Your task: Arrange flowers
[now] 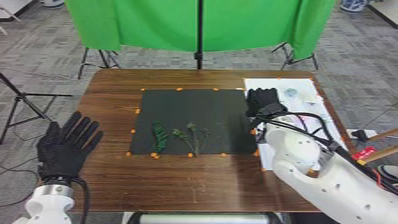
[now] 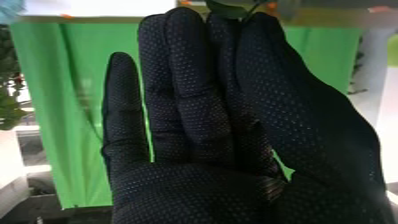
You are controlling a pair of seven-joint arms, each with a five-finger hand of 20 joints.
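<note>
On the dark mat (image 1: pixel 191 112), a long green fern-like leaf (image 1: pixel 160 137) lies beside thin branching green sprigs (image 1: pixel 191 137). My right hand (image 1: pixel 264 101) is above the mat's right edge, where the white board (image 1: pixel 280 85) begins. In the right wrist view, the right hand (image 2: pixel 200 120) is half open and holds nothing; a bit of leaf shows beyond the fingertips. Pale flowers (image 1: pixel 290 93) rest on the white board, right of that hand. My left hand (image 1: pixel 67 147) stays open over the table's left side, away from the plants.
The brown table (image 1: pixel 195 172) carries orange markers around the mat. A green backdrop (image 1: pixel 147 25) on a stand rises behind the table. The right forearm (image 1: pixel 306 162) crosses over the white board. A red object (image 1: pixel 363 153) is beyond the table's right edge.
</note>
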